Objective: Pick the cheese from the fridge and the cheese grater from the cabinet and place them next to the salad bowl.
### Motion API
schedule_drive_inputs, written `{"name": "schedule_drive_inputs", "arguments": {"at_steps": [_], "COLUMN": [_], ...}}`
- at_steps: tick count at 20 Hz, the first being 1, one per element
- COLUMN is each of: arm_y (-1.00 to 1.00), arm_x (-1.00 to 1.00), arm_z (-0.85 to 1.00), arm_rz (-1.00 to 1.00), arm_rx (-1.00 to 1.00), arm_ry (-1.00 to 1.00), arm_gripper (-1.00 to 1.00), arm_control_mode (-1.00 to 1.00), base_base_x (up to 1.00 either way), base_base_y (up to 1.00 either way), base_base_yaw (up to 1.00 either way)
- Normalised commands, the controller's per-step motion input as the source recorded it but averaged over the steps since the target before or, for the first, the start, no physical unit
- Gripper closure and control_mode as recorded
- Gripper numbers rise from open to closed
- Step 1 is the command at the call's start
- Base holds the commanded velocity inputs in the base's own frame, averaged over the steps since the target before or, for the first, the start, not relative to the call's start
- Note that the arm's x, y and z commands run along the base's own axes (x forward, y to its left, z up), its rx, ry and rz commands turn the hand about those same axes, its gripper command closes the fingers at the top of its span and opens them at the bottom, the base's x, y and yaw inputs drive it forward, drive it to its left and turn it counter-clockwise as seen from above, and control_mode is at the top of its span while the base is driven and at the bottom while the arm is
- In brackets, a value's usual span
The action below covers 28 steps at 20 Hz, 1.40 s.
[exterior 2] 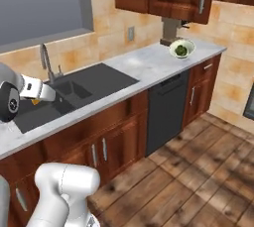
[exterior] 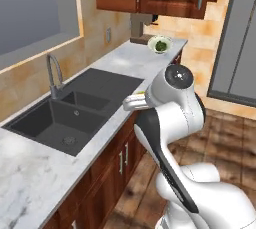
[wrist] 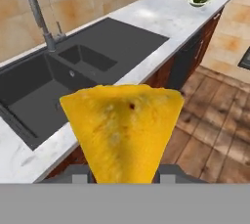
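One cheese (wrist: 122, 130) wedge clamped in gripper (wrist: 124, 171), above counter (wrist: 161, 17) edge beside sink (wrist: 73, 76).

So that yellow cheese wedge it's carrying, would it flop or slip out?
Probably not flop: the cheese keeps straight edges and a crisp wedge shape, so it looks stiff. It seems small and light. Its tapering sides might let it slide in the jaws, which sit shut on its narrow end.
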Motion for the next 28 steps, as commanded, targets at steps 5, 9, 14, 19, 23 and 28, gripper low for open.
{"name": "schedule_drive_inputs", "arguments": {"at_steps": [5,9,14,19,23,28], "arm_y": [0.0,0.0,0.0,0.0,0.0,0.0], "arm_x": [0.0,0.0,0.0,0.0,0.0,0.0], "arm_z": [0.0,0.0,0.0,0.0,0.0,0.0], "arm_rz": [0.0,0.0,0.0,0.0,0.0,0.0], "arm_rx": [0.0,0.0,0.0,0.0,0.0,0.0], "arm_ry": [0.0,0.0,0.0,0.0,0.0,0.0], "arm_gripper": [1.0,1.0,1.0,1.0,1.0,1.0], "arm_control_mode": [1.0,1.0,1.0,1.0,1.0,1.0], "base_base_x": [0.52,0.07,0.0,0.1,0.18,0.32], "base_base_y": [-0.88,-0.93,-0.95,-0.89,-0.86,-0.76], "base_base_yaw": [0.0,0.03,0.04,0.06,0.07,0.12]}}
